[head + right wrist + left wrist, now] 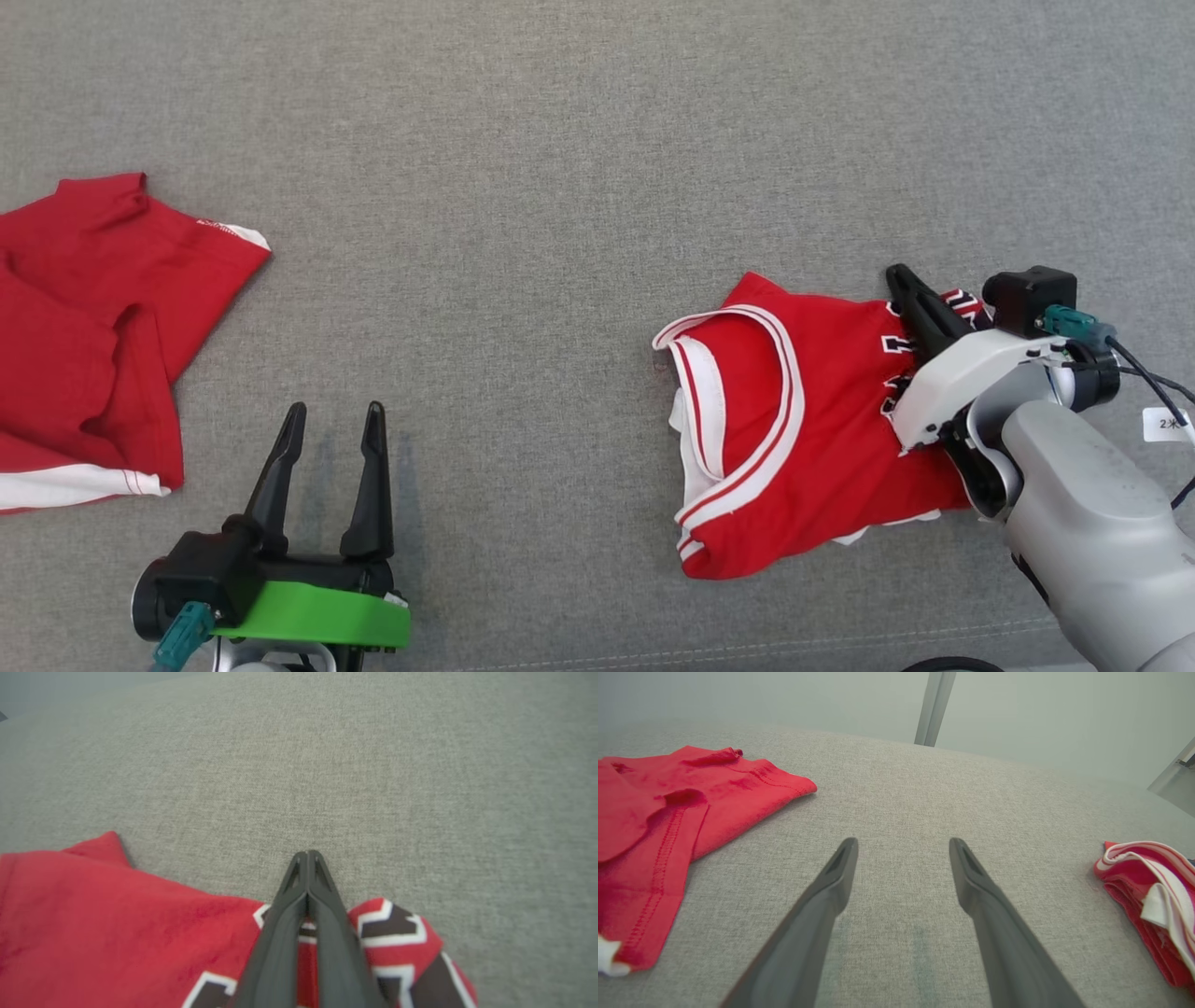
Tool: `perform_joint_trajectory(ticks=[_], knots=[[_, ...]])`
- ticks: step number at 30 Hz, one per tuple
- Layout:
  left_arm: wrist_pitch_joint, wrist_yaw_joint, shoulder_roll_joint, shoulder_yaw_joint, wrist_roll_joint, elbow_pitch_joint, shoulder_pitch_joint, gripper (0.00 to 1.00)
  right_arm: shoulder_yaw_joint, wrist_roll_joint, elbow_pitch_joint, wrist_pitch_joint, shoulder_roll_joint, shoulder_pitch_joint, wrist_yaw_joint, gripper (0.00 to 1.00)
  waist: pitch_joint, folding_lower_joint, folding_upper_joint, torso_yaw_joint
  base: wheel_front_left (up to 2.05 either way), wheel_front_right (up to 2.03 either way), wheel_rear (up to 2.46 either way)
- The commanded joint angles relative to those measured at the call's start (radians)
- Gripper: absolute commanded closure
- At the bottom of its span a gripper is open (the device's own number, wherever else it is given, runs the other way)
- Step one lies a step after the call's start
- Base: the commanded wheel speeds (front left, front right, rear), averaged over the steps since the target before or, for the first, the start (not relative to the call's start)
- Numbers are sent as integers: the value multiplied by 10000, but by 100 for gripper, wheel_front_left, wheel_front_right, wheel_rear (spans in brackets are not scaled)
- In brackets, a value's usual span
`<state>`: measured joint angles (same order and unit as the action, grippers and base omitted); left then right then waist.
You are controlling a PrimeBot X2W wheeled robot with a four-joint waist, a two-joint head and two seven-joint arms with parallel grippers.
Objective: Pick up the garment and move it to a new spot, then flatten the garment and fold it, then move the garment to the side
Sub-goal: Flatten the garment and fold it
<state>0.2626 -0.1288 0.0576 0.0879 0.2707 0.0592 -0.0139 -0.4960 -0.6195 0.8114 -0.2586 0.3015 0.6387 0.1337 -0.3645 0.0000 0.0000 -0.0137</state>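
The garment (794,420) is a red sleeveless jersey with white trim and black lettering, lying crumpled and partly folded on the grey cloth surface at the right. My right gripper (901,273) lies across its upper right part, fingers shut together. In the right wrist view the gripper's (307,853) tips reach past the jersey's (117,914) edge over bare grey cloth, and no fabric shows pinched between them. My left gripper (336,411) stands open over bare surface at the lower left, holding nothing; in its wrist view the left gripper (903,842) is well apart from the jersey (1148,896).
A second red garment (84,317) with a white hem lies spread at the far left, also visible as the red garment (668,798) left of my open fingers. Grey cloth surface (560,140) stretches between and behind both garments. A metal post (934,704) stands beyond the far edge.
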Motion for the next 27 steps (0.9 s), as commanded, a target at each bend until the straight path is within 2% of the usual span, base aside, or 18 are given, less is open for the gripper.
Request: perform_joint_trajectory(ticks=[1, 4, 7, 11, 19, 23, 27], knots=[[26, -29, 41, -54, 23, 13, -103, 0, 35, 2, 463, 55, 212, -196, -57, 100, 54, 0, 0, 15, 0, 0, 0], [26, -29, 20, -109, 46, 28, -34, 0, 138, 69, 614, -10, 283, -292, -55, 100, 187, 0, 0, 108, 0, 0, 0], [26, -29, 4, -107, 67, 33, -4, 0, 423, 186, 263, -29, 312, -380, -51, 100, 284, 0, 0, 194, 0, 0, 0], [26, -29, -21, -128, 106, 44, 107, 0, 1202, 696, -1001, -48, 335, -871, -40, 100, 541, 0, 0, 327, 0, 0, 0], [26, -29, -55, -186, 148, 29, 458, 0, 2314, 1702, -3831, -53, 171, -3246, -40, 100, 994, 0, 0, 615, 0, 0, 0], [26, -29, -60, -145, 194, 42, 561, 0, 2255, 1767, -4157, -54, 39, -4031, -40, 100, 1119, 0, 0, 783, 0, 0, 0], [26, -29, -57, -68, 217, 108, 593, 0, 1953, 1635, -3639, -54, -8, -4094, -40, 100, 1233, 0, 0, 882, 0, 0, 0]])
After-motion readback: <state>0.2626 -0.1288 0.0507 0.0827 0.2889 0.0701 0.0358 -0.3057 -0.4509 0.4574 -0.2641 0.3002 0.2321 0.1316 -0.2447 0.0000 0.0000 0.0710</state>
